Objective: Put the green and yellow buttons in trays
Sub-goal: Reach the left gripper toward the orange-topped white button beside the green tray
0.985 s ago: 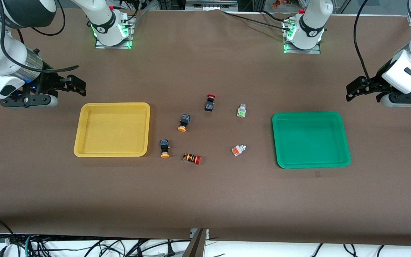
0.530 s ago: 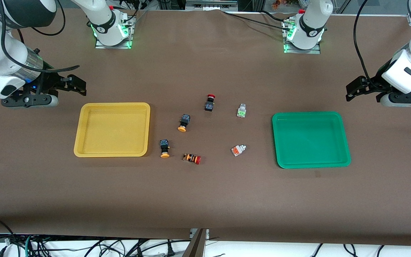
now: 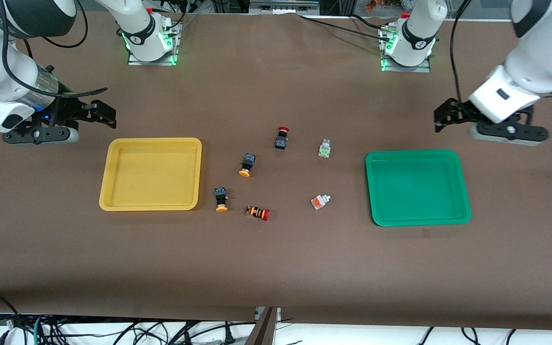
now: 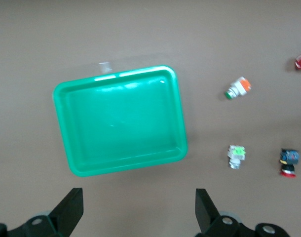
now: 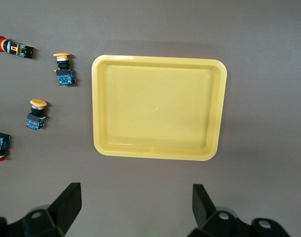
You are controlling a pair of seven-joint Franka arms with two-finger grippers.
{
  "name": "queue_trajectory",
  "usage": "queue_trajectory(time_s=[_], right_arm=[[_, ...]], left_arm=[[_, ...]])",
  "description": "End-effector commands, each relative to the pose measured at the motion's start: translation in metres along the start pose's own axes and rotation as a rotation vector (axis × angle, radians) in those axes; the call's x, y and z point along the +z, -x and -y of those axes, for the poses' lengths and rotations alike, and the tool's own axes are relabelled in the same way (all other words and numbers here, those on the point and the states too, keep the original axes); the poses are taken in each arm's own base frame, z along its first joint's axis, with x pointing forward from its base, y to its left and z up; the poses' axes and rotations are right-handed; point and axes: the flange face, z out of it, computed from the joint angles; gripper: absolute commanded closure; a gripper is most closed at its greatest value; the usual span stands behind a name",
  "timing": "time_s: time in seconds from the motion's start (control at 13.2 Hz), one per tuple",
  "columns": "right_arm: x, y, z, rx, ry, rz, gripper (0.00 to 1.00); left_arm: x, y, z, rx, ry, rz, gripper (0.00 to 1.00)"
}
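Note:
The yellow tray (image 3: 151,173) and the green tray (image 3: 417,187) lie empty. Between them lie two dark buttons with orange-yellow caps (image 3: 246,165) (image 3: 221,199), a whitish green-faced button (image 3: 324,149) and a whitish orange-faced button (image 3: 320,201). My left gripper (image 3: 441,120) is open and empty over the bare table, by the green tray's edge on the bases' side. Its wrist view shows it (image 4: 138,212), the green tray (image 4: 118,118) and the green-faced button (image 4: 236,155). My right gripper (image 3: 108,117) is open and empty, and waits by the yellow tray's corner. Its wrist view shows it (image 5: 135,207) and the yellow tray (image 5: 158,106).
A dark switch with a red cap (image 3: 281,138) lies farther from the front camera than the buttons. An orange-striped switch with a red cap (image 3: 258,212) lies beside the nearer yellow-capped button. Brown cloth covers the table.
My left arm has swung in from the table's end toward the middle, and its gripper is now by the green tray. The right arm and all the buttons have not moved.

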Motion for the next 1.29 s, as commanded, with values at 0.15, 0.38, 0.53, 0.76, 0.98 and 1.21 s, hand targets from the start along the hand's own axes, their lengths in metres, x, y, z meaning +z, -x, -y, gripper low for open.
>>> queue_trajectory(time_s=[0.15,0.38,0.53,0.76,0.98,1.21], right_arm=[[-0.004,0.005,-0.001,-0.003,0.008,0.002,0.01],[-0.003,0.005,-0.001,0.002,0.006,0.004,0.01],[-0.001,0.005,-0.001,0.004,0.005,0.008,0.01],[0.002,0.006,0.001,0.004,0.005,0.015,0.01],[0.005,0.005,0.002,0.002,0.006,0.019,0.01],[0.016,0.005,0.007,-0.007,0.008,0.035,0.01]], left_arm=[[0.024,-0.027,-0.061,0.086,0.008,0.037,0.00],[0.046,-0.040,-0.105,0.137,0.005,0.055,0.00],[0.056,-0.046,-0.123,0.106,0.005,0.048,0.00],[0.104,-0.066,-0.160,0.156,0.007,0.006,0.00],[0.145,-0.094,-0.170,0.162,0.029,-0.072,0.00],[0.202,-0.113,-0.195,0.190,0.047,-0.137,0.00]])
